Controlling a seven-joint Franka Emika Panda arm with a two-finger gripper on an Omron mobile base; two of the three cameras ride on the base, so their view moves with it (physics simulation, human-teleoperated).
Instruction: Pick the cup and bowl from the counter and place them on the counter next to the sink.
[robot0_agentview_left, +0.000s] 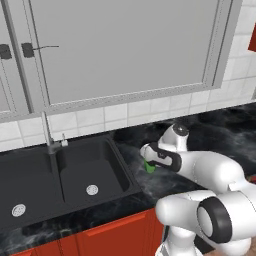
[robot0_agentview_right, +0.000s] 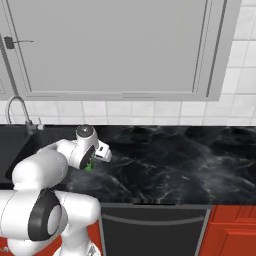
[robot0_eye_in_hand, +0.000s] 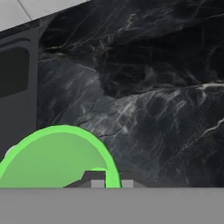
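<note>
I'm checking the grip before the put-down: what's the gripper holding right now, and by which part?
The gripper is shut on the cup, pinching its rim wall, one finger inside and one outside.

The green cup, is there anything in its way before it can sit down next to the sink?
Nothing visible. The gripper is shut on the rim of the cup, right over the black counter beside the sink. The counter under and around the cup looks bare.
</note>
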